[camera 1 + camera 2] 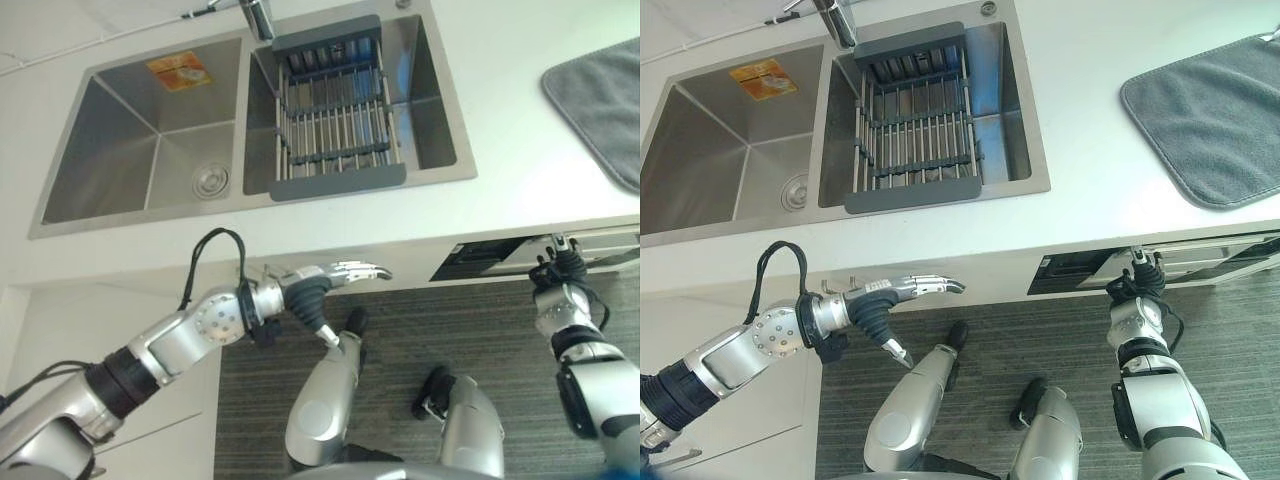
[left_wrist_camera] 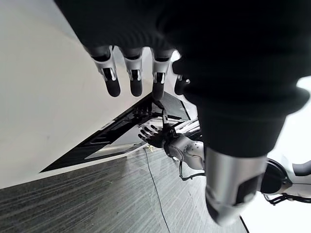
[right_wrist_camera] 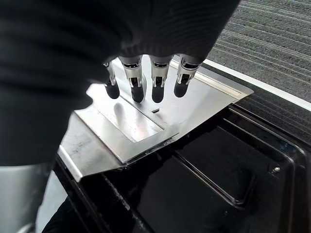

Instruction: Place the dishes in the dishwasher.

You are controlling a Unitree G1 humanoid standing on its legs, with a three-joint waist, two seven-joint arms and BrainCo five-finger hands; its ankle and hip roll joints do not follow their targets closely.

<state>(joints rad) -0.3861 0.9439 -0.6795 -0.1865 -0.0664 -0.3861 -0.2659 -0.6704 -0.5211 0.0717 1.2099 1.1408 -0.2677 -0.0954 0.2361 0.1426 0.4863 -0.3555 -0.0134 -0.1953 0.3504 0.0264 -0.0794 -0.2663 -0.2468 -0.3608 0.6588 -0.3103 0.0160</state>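
The dishwasher (image 1: 480, 258) sits under the counter at the right, its door tipped out a little and a dark gap showing along the top. My right hand (image 1: 558, 266) is at the door's top edge with straight fingers (image 3: 156, 87), open, over the door's silver inner panel (image 3: 131, 124). Past that panel lies the dark tub (image 3: 218, 170). My left hand (image 1: 325, 280) hangs open in front of the white cabinet, fingers (image 2: 135, 77) straight and holding nothing. In the left wrist view the ajar door (image 2: 121, 131) and my right hand (image 2: 158, 137) on it appear.
A steel double sink (image 1: 120, 140) is set in the white counter, with a wire drying rack (image 1: 335, 130) across its right basin and a faucet (image 1: 258, 15) behind. A grey mat (image 1: 605, 100) lies on the counter at the far right. Dark striped floor (image 1: 480, 330) lies below.
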